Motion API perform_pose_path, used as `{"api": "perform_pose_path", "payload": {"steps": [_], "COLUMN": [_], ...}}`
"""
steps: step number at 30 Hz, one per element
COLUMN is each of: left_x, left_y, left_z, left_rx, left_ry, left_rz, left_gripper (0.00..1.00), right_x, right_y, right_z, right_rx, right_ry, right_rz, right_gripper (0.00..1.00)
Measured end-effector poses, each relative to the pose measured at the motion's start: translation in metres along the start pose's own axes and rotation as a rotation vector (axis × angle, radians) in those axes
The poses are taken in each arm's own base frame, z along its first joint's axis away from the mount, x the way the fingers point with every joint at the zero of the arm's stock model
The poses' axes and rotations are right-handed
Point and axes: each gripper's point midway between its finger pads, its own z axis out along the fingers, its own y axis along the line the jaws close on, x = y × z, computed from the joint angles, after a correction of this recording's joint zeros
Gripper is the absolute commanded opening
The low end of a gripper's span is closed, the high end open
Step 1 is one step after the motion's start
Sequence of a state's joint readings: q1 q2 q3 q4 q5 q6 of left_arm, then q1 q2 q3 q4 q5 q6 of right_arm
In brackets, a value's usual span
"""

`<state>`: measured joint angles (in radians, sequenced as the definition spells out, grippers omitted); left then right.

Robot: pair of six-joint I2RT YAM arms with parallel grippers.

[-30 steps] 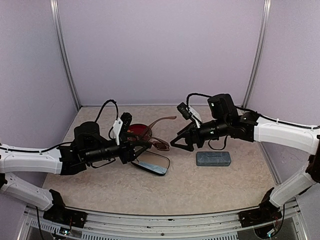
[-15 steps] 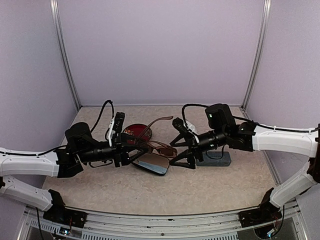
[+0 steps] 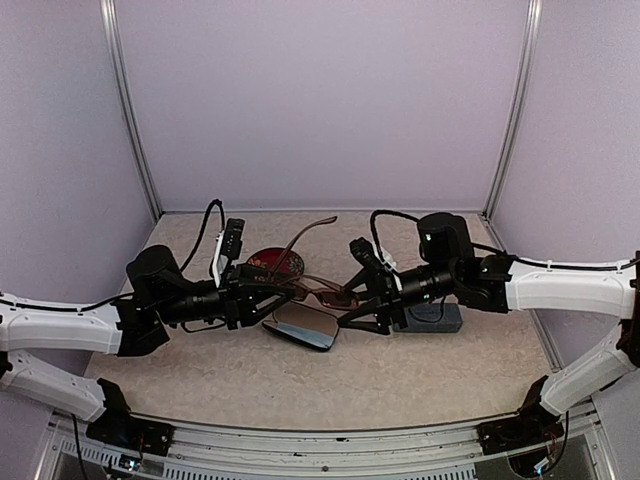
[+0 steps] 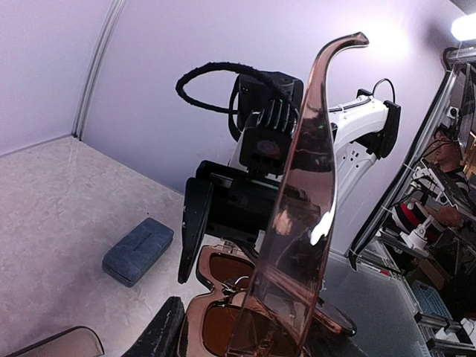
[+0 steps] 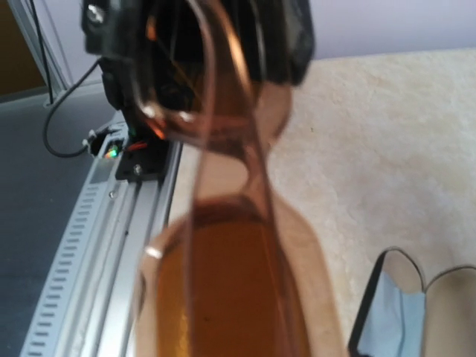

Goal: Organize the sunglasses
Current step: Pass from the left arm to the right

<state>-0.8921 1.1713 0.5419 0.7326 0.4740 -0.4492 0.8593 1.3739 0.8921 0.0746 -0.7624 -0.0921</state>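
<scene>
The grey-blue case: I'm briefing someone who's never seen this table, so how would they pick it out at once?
On the table, look right of centre, beneath the right arm. The grey-blue case lies flat there. Unlike the open black case to its left, it is a closed, plain oblong block.

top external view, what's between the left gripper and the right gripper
The reddish-brown sunglasses fill that gap in the top view, held by the left gripper, with the right gripper open at their other end.
</scene>
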Motion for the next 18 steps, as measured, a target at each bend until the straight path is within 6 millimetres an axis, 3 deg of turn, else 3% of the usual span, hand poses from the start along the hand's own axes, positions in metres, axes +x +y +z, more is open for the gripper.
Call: {"api": "perform_pose_path", "payload": {"steps": [13,18], "left_x": [0.004,0.001], "left_y": [0.002,0.001], "left_z": [-0.005,-0.005], "left_rx": [0.022,0.028], "left_ry": [-0.043,-0.057], "left_rz": [-0.072,-0.077], "left_gripper": [0.07,0.07], "right_x": [-0.026,-0.031], "right_y": [0.005,0.005], "right_z": [-0.004,-0.005], "right_rx": [-0.012,-0.016], "right_ry": [-0.128,-0.144], "right_rz": [-0.021,-0.018], "right_gripper": [0.50,0.57]}}
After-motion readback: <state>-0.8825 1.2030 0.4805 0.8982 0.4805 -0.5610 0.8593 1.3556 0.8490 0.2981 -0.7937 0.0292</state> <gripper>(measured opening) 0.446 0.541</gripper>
